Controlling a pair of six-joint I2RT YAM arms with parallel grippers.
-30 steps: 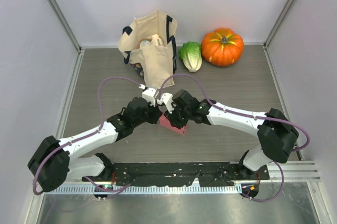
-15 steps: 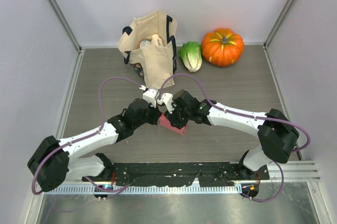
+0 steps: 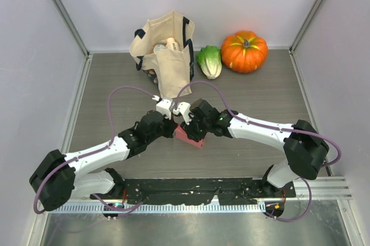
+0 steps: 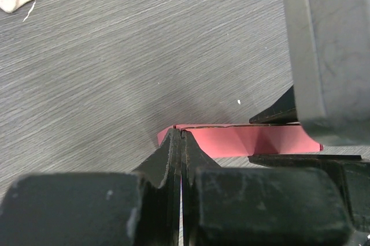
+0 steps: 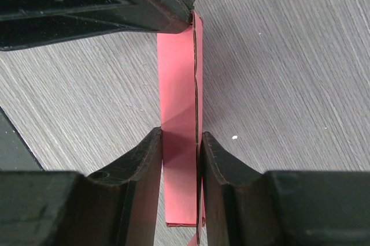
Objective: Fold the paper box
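Observation:
The pink paper box (image 3: 189, 137) is a slim folded card form in the middle of the table, between both grippers. My left gripper (image 3: 173, 126) is shut, pinching one end corner of the box (image 4: 231, 139); its jaws are pressed together with the thin card edge between them (image 4: 182, 136). My right gripper (image 3: 188, 126) is shut on the box's narrow body (image 5: 179, 142), one finger on each long side. The left gripper's fingers (image 5: 115, 3) show at the box's far end in the right wrist view.
A cream tote bag (image 3: 165, 49) with items in it stands at the back. A green lettuce (image 3: 210, 61) and an orange pumpkin (image 3: 244, 51) lie at the back right. Grey walls close in the table on both sides.
The left arm has shifted very slightly; both grippers keep their hold on the box, which stays in place.

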